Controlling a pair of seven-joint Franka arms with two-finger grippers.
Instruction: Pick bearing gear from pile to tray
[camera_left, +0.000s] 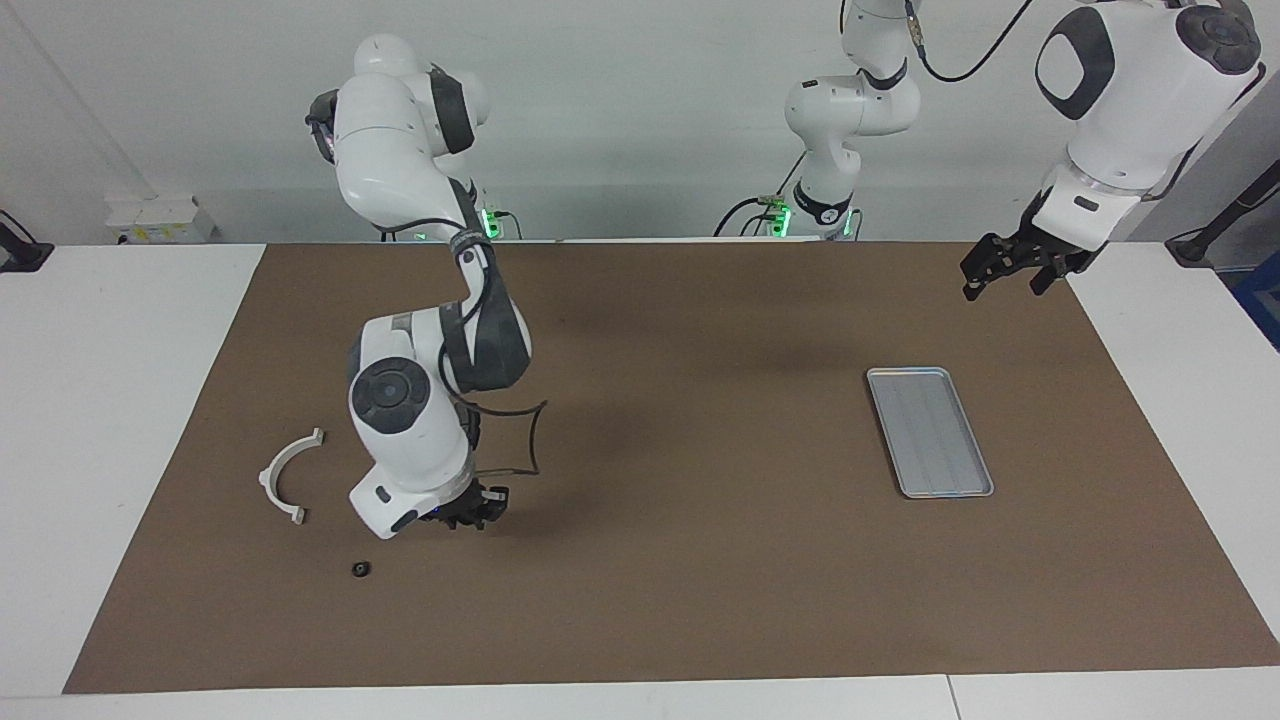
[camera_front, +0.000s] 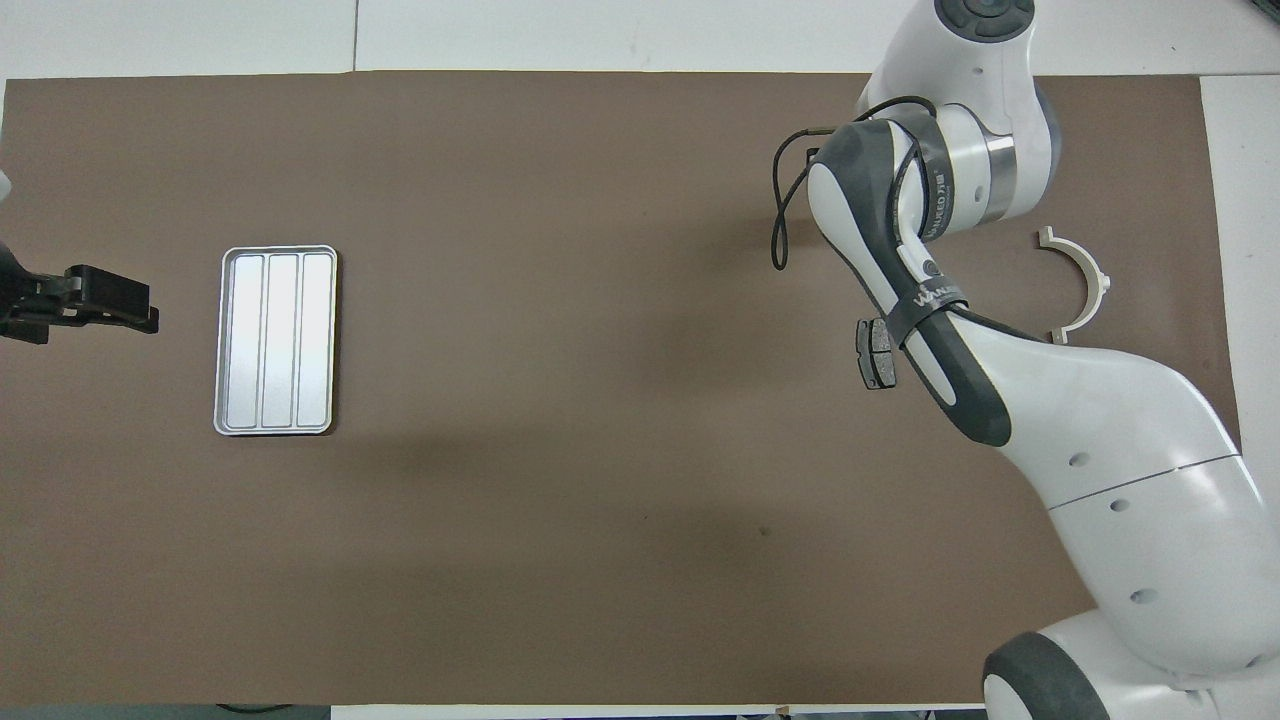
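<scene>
Brown matting covers the table, and on it we count one silver-grey ribbed tray toward the left arm's end, with nothing in it. At the right arm's end lie one white half-ring bracket, one dark grey pad (seen only from overhead, partly under the arm) and one tiny black round piece, farther from the robots than the bracket. Our right gripper hangs raised over the mat beside the bracket, fingers partly closed, most likely on an object; what it is we cannot tell. Our left gripper waits with fingers spread over the mat's edge, near the tray.
</scene>
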